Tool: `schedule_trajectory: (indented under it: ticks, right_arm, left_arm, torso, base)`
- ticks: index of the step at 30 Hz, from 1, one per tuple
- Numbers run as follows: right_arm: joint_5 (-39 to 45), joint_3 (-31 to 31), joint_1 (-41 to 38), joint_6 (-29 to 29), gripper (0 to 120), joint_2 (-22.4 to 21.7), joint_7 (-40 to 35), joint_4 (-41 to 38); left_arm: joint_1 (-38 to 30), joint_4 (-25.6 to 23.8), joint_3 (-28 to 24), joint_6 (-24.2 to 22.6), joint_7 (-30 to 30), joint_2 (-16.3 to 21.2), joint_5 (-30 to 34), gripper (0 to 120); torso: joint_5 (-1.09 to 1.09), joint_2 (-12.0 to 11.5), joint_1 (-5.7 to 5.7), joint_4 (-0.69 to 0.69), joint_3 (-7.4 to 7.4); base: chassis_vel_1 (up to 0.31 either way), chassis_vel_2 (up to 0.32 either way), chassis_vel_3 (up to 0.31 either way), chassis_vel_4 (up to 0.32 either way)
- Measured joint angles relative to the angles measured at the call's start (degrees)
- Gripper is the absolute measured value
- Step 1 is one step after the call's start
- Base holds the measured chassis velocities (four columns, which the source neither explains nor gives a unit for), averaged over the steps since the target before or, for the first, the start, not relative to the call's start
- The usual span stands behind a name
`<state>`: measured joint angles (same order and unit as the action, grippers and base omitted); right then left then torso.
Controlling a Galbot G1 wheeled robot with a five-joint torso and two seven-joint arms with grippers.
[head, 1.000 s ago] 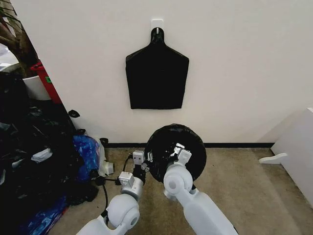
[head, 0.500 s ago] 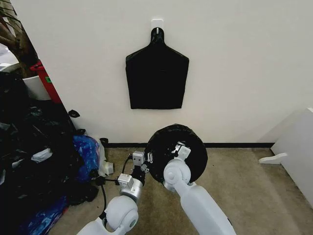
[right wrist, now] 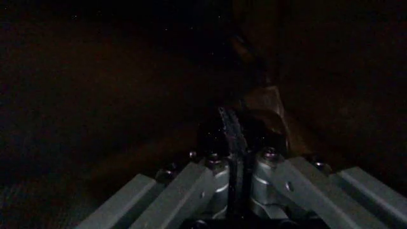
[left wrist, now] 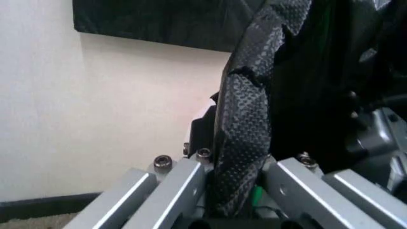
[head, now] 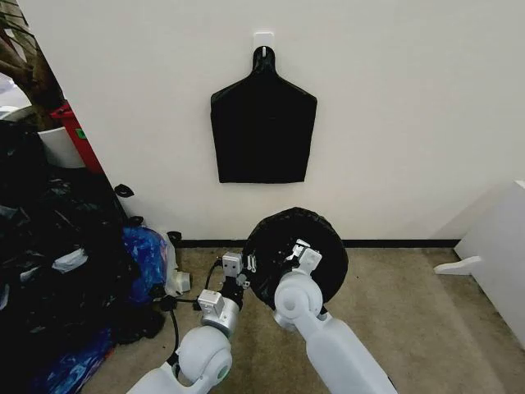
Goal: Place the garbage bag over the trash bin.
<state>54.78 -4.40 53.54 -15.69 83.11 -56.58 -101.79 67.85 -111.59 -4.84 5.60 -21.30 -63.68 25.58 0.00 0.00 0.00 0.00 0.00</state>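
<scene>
The glossy black garbage bag [head: 324,238] is stretched into a round mouth on the floor by the wall, and the trash bin beneath it is hidden. At the bag's left rim my left gripper [head: 246,268] is shut on a fold of dimpled black film [left wrist: 245,119], pinched between the fingers of the left gripper [left wrist: 235,191]. My right gripper [head: 294,249] reaches into the bag's mouth. In the right wrist view, dark plastic surrounds the right gripper [right wrist: 234,162], which is shut on a thin edge of the bag [right wrist: 230,126].
A flat black bundle [head: 262,123] hangs from a wall hook above the bag. A blue plastic bag [head: 146,254] and a heap of black bags [head: 49,271] crowd the left. White furniture [head: 500,246] stands at the right, with open carpet [head: 410,312] between.
My right arm has shifted a little over the bag's mouth, its wrist moving slightly toward the wall. The left arm has held still.
</scene>
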Motion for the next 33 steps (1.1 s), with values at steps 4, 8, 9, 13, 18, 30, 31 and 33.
schedule_trajectory:
  ticks: [4, 8, 9, 13, 18, 30, 31, 33]
  right_arm:
    - [0.0, 0.4, -1.1, 0.0, 0, 0.0, 0.1, 1.7]
    - [0.0, 0.9, -1.8, 0.0, 0, 0.1, 0.3, 3.2]
    - [-0.1, 1.1, -2.1, 0.0, 0, 0.2, 0.5, 3.8]
    - [-1.1, 2.2, -2.5, 0.1, 0, 0.6, 1.3, 5.9]
    - [-1.5, 3.0, -2.5, 0.1, 0, 0.5, 1.6, 6.3]
    - [-1.5, 4.8, -1.6, 0.2, 0, 0.3, 1.6, 6.4]
    - [-1.6, 4.9, -1.6, 0.2, 0, 0.3, 1.6, 6.4]
    - [-1.6, 5.2, -1.4, 0.2, 0, 0.3, 1.6, 6.4]
  left_arm:
    - [0.5, -0.4, 0.0, 0.0, 0.0, 0.3, -0.1, 0]
    - [0.6, -0.8, 0.0, 0.0, 0.0, 0.4, -0.1, 0]
    - [0.6, -1.0, -0.1, 0.0, 0.0, 0.4, -0.1, 0]
    - [0.6, -1.3, -0.4, 0.0, 0.0, 0.6, 0.0, 0]
    - [0.5, -1.3, -0.9, -0.1, 0.0, 0.6, 0.1, 0]
    - [0.4, -1.4, -2.4, -0.1, 0.3, 0.6, 0.1, 0]
    - [0.4, -1.4, -2.4, -0.1, 0.3, 0.7, 0.1, 0]
    - [0.4, -1.6, -2.4, -0.1, 0.3, 0.8, 0.2, 0]
  torso:
    - [0.0, 0.0, 0.0, 0.0, 0.0]
    - [0.0, 0.0, 0.0, 0.0, 0.0]
    - [0.0, 0.0, 0.0, 0.0, 0.0]
    - [0.01, 0.0, 0.0, 0.0, 0.0]
    - [0.0, 0.0, 0.0, 0.0, 0.0]
    - [0.0, 0.0, 0.0, 0.0, 0.0]
    - [0.01, 0.0, 0.0, 0.0, 0.0]
    - [0.0, 0.0, 0.0, 0.0, 0.0]
  base:
    - [0.0, 0.0, 0.0, 0.0]
    - [0.0, 0.0, 0.0, 0.0]
    - [0.0, 0.0, 0.0, 0.0]
    - [0.0, 0.0, 0.0, 0.0]
    - [0.0, 0.0, 0.0, 0.0]
    - [0.0, 0.0, 0.0, 0.0]
    - [0.0, 0.0, 0.0, 0.0]
    - [0.0, 0.0, 0.0, 0.0]
